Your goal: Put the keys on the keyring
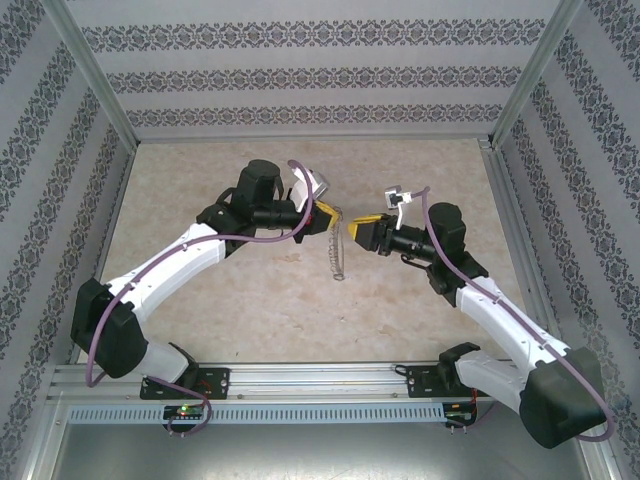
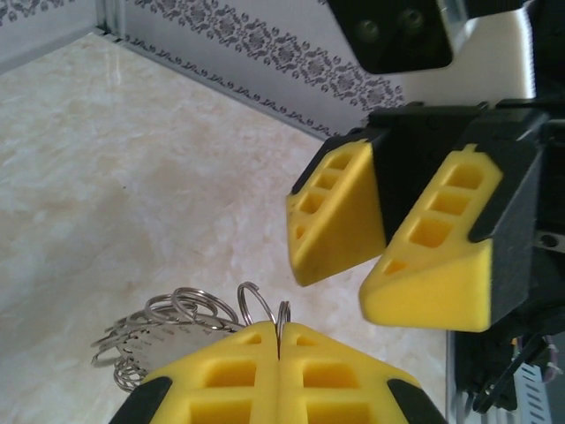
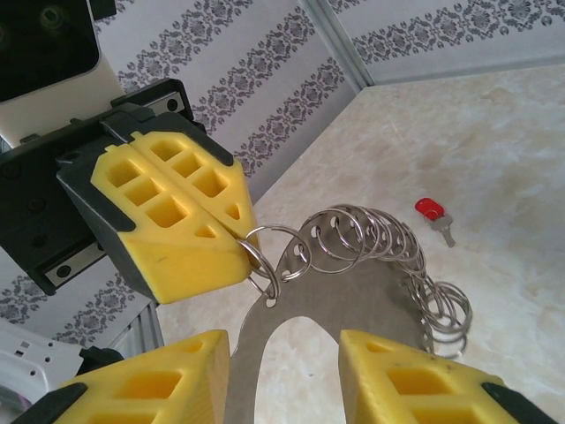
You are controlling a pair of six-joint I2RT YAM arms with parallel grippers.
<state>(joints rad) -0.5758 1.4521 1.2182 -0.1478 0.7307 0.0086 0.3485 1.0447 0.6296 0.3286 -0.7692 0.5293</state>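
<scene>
Your left hand (image 2: 279, 340): fingers pressed shut on one small ring of the keyring (image 3: 353, 287), which hangs from it above the desk (image 1: 200, 180). Your right hand (image 3: 282, 353): fingers partly open, gripping nothing, both just short of the keyring's flat grey loop. The key (image 3: 430, 210): red head, lying on the desk beyond the rings.

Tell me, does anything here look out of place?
Only the red key: it lies alone on the table, apart from the keyring pinched in the left gripper. Nothing looks spilled or damaged.
</scene>
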